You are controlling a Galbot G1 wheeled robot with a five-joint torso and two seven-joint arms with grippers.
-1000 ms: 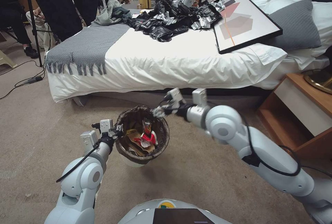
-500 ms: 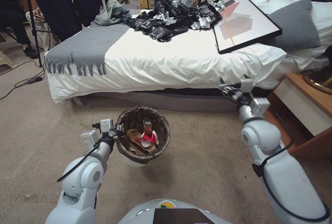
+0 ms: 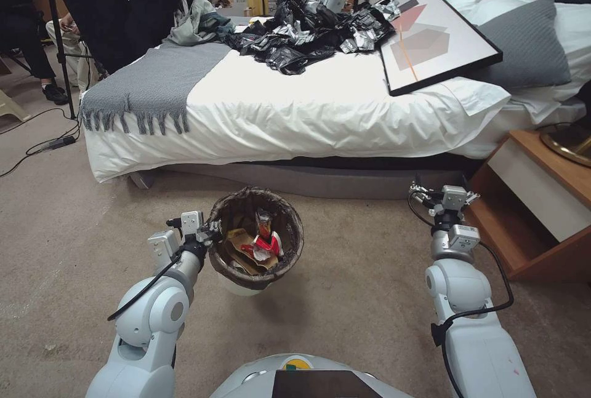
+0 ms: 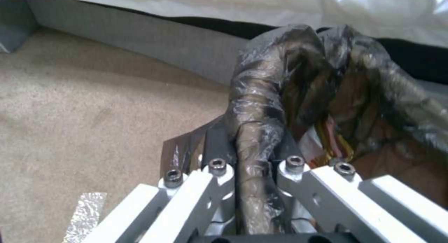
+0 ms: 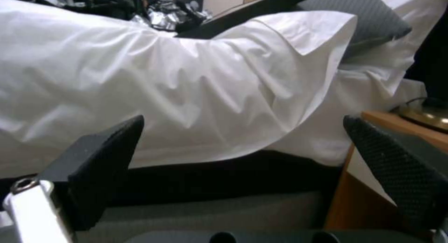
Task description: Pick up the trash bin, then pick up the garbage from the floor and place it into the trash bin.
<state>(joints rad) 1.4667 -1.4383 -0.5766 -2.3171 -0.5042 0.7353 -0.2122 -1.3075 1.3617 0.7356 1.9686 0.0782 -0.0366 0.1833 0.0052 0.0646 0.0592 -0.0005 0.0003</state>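
The left gripper [image 3: 206, 233] is clamped on the near-left rim of the trash bin [image 3: 289, 244], holding the bin off the carpeted floor [image 3: 345, 299] in front of the bed [image 3: 308, 109]. In the left wrist view the two jaws pinch a fold of the dark bag liner [image 4: 257, 138] where it wraps over the rim, with the metal finger links [image 4: 201, 187] on either side of that fold. The bin hangs roughly upright, its mouth facing up toward the head camera, and its white base [image 3: 237, 290] shows below the liner.

Inside the bin lies the garbage [image 3: 261, 245]: a red-and-white wrapper near the middle, tan paper beside it toward the left wall, and a small upright piece near the far wall.

The right gripper [image 3: 425, 192] is raised off the floor to the right, well apart from the bin, near the corner of the wooden nightstand [image 3: 542, 201] and close to the bed's lower edge. Its jaws stand wide apart and hold nothing; the right wrist view shows the two black pads [image 5: 103, 159] spread to either side, with the white bed sheet [image 5: 187, 78] and the nightstand's edge between them.

On the bed rest a grey fringed throw [image 3: 154, 84] at the foot end, a heap of crumpled black plastic bags [image 3: 308, 35] at the far side, a framed picture [image 3: 431, 35] lying tilted, and a grey pillow [image 3: 529, 41] at the head.
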